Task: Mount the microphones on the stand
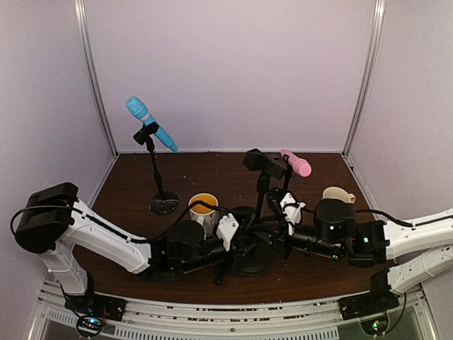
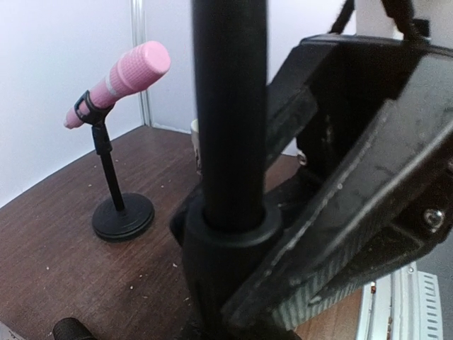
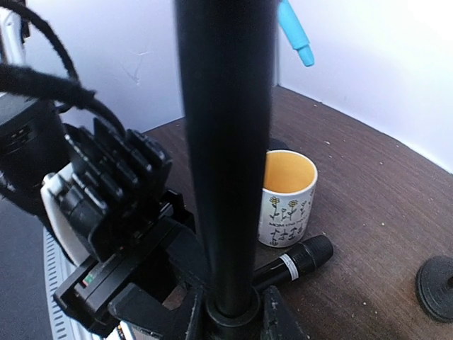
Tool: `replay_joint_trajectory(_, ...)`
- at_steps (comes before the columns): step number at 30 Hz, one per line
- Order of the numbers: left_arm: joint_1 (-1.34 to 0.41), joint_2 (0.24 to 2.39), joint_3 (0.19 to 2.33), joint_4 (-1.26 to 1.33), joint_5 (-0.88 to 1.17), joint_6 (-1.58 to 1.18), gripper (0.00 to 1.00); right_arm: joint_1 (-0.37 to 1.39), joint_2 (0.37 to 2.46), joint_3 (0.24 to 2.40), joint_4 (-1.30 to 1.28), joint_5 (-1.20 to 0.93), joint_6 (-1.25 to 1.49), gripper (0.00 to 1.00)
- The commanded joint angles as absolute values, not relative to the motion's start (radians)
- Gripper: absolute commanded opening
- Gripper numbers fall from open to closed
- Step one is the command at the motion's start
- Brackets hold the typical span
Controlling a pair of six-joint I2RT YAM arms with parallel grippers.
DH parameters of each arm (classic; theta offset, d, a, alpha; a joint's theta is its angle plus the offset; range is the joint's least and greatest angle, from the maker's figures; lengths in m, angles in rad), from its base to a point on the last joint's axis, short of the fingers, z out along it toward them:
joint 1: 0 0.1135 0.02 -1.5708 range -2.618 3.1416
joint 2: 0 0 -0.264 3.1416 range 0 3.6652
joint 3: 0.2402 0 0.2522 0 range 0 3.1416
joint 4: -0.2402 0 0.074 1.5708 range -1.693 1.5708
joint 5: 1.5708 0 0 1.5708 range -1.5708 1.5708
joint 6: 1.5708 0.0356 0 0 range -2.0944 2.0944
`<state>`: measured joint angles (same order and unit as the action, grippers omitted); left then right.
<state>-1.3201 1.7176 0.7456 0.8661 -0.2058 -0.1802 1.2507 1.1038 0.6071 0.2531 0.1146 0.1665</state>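
Light blue stick microphone (image 1: 151,124) sits tilted in the clip of a slim black stand (image 1: 157,177), back and to the left of the black round-based centre stand (image 1: 261,202) on the dark brown tabletop (image 1: 212,170), seen from overhead. A pink stick microphone (image 1: 296,163) is clipped up just behind and to the right of the centre stand's top. A white flower-print mug with a yellow inside (image 1: 203,208) stands just left of the centre stand, and a cream mug (image 1: 338,194) stands to its right. Both arms reach in low. The left gripper (image 1: 244,237) meets the centre stand near its base from the left, and the right gripper (image 1: 274,212) meets its pole from the right.

From the left wrist, the left gripper is clenched on the centre stand's pole at the collar, with one broad black finger (image 2: 368,177) against the pole's right side. The pink stick microphone rests in its own small round-based stand (image 2: 122,212), left of and beyond the pole.

From the right wrist, the right gripper is closed around the centre stand's pole low down, a fingertip on either side. A black stick microphone (image 3: 294,262) lies flat on the tabletop just right of the pole's foot, unclipped, with the flower-print mug close beyond it.
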Motion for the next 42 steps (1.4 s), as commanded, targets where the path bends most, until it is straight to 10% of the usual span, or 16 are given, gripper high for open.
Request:
replay_joint_trajectory(1, -1.302, 1.634, 0.728, 0.901, 0.03, -0.15, 0.0, 1.217, 1.023, 0.65, 0.321, -0.318, 0.063, 0.0)
replay_joint_trajectory(10, -1.291, 1.546, 0.776, 0.761, 0.277, -0.155, 0.0, 1.048, 1.091, 0.805, 0.122, -0.717, 0.004, 0.11)
replay_joint_trajectory(13, -1.29, 1.52, 0.776, 0.737, 0.227, -0.16, 0.0, 1.046, 1.075, 0.791, 0.147, -0.63, 0.043, 0.37)
replay_joint_trajectory(22, -1.291, 1.462, 0.769, 0.68, -0.013, -0.199, 0.0, 1.19, 0.995, 0.659, 0.3, -0.056, 0.292, 0.59)
replay_joint_trajectory(42, -1.295, 1.39, 0.739, 0.64, -0.059, -0.198, 0.0, 1.298, 1.131, 0.698, 0.292, 0.235, 0.408, 0.57)
